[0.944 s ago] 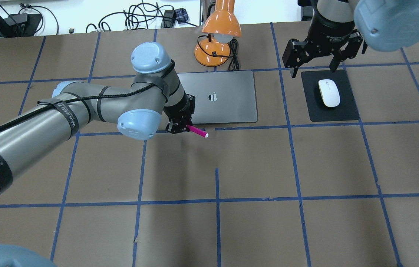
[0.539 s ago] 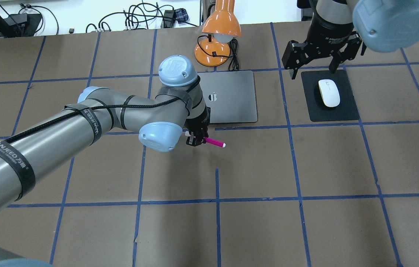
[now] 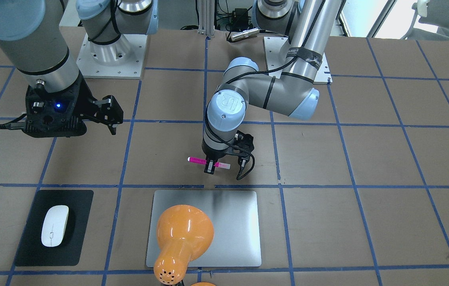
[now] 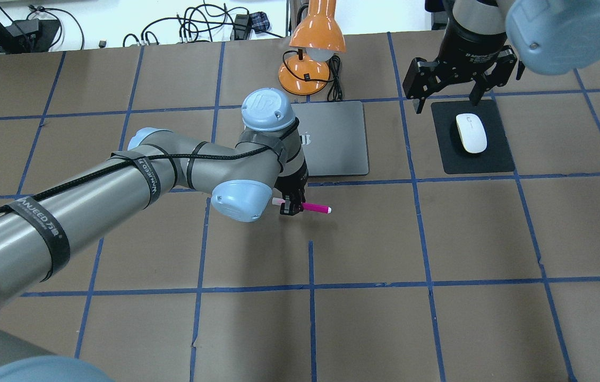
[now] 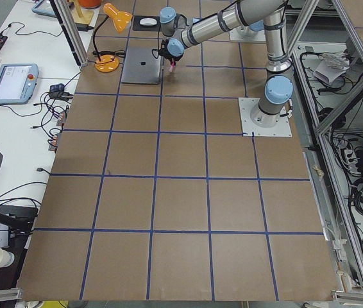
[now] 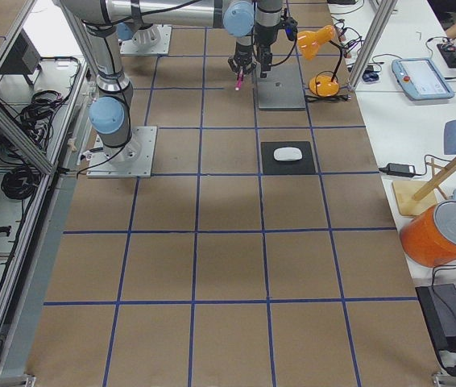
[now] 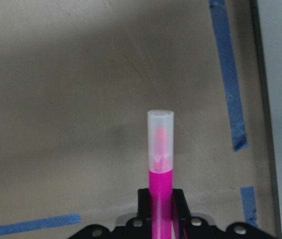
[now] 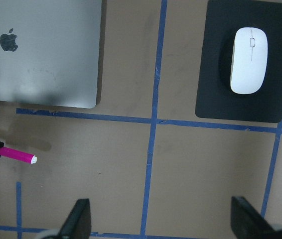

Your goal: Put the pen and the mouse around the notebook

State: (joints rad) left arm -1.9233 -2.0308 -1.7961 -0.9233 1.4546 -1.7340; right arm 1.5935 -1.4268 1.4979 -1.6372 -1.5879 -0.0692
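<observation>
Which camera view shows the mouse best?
The right wrist view: the mouse is large, whole and unobstructed, its centre line plain, on the black mat. The overhead and front-facing views show it whole but smaller; both side views show a tiny white spot; the left wrist view misses it.

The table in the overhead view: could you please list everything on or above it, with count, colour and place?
pen: one, magenta with a pale end, held level on the near side of the notebook, apart from it
mouse: one, white, lying on the mat
notebook: one, silver-grey, closed, mid-table, partly hidden by the left arm
mat: one, black, right of the notebook
lamp: one, orange, just beyond the notebook's far edge
cables: several, black, past the table's far edge
table: one, brown with a blue tape grid
left pincer: one, black, shut on the pen
right pincer: one, black, open, high above the bare table, left of the mat
</observation>
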